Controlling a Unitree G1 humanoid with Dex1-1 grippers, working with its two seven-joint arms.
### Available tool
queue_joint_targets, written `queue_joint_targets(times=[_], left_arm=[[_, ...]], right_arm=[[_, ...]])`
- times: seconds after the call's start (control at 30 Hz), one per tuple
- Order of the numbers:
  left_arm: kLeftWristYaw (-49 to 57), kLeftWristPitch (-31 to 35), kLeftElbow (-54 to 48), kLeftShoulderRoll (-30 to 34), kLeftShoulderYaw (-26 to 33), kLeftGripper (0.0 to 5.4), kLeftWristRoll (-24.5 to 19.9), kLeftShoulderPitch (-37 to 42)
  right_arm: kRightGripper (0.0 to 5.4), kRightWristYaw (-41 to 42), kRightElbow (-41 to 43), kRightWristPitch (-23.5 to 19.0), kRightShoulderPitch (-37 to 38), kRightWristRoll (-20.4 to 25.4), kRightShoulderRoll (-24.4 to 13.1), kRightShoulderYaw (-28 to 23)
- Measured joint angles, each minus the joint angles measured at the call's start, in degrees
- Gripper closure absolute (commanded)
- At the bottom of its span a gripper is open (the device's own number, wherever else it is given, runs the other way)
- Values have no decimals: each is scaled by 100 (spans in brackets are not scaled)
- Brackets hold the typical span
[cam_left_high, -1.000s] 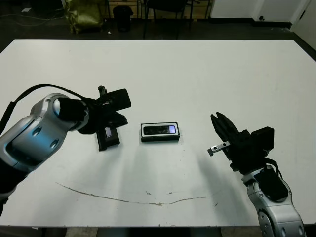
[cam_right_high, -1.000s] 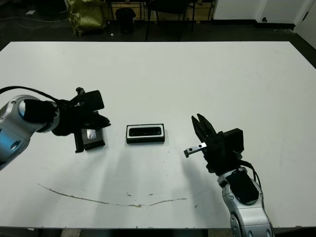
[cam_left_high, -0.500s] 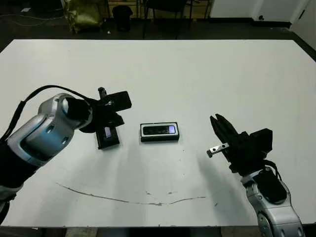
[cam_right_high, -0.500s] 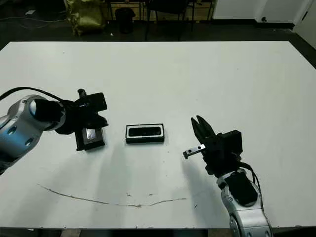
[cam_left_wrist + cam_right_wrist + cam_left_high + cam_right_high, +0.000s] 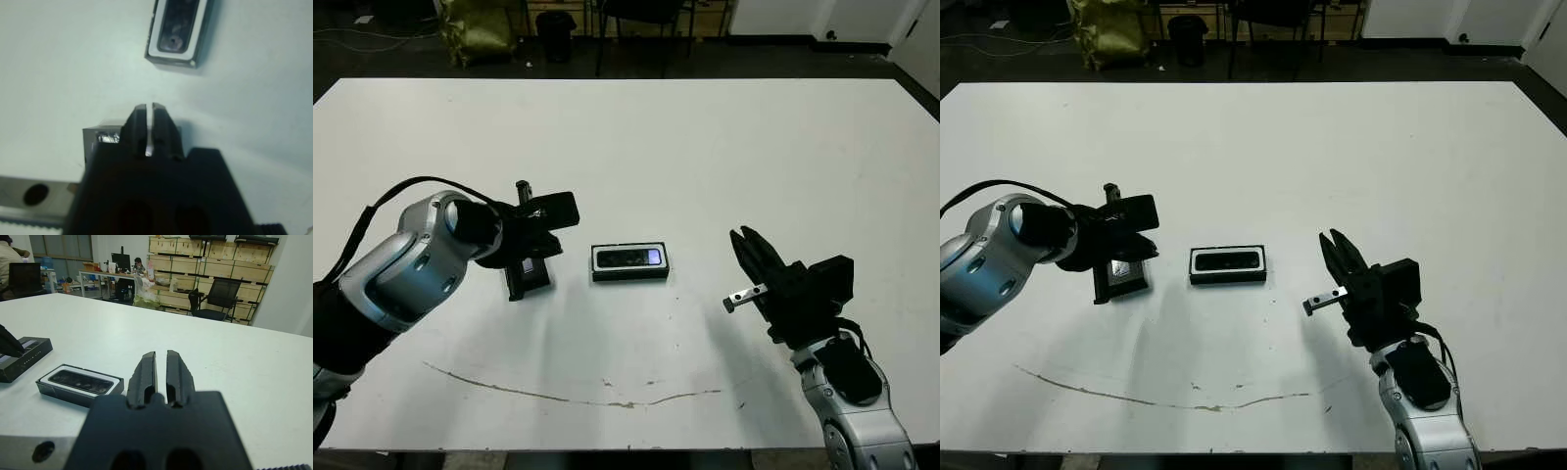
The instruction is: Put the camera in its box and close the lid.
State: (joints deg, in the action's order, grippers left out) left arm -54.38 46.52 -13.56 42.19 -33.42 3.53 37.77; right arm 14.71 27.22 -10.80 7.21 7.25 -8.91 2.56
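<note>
A white table (image 5: 705, 147) is filling most of the head views, and a thin dark curved scratch (image 5: 568, 392) is running across its near part. Beyond its far edge a dark floor, a yellow-green bag (image 5: 480, 29) and chair legs are showing.

The left arm (image 5: 401, 274) is reaching in from the left, its silver shell and black cable arching over the table. Its pincer (image 5: 1126, 257) is hanging low over the lid (image 5: 1122, 275); in its wrist view the two fingers are lying almost together, with only a thin slit between them, and nothing is showing between them. Whether the tips are touching the lid cannot be told.

The right arm (image 5: 852, 401) is rising from the near right corner. Its pincer (image 5: 746, 247) is pointing up and away, well apart from the box, fingers nearly pressed together and gripping nothing.

The lid is lying flat on the table to the left of the box, black, with a pale strip catching light, partly hidden under the left pincer.

The box (image 5: 629, 261) is sitting near the table's middle, between the two pincers, open, with its white lining framing the camera (image 5: 631, 258), which is lying flat inside it with its bluish-purple patch toward the right end.

In the right wrist view, people are sitting at desks far across the room, to the left of stacked wooden crates (image 5: 210, 254).
</note>
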Motion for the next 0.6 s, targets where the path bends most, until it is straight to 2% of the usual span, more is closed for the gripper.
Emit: queue_joint_targets(times=[0.37,0.6], left_arm=[[-96,-27,-51,28,-2,540,170,-186],[-119,-284,-20,28,33,540,187,-372]], right_arm=[[538,-57,22,-40,8,-18,4,26],[538,-56,19,-39,6,-17,4,29]])
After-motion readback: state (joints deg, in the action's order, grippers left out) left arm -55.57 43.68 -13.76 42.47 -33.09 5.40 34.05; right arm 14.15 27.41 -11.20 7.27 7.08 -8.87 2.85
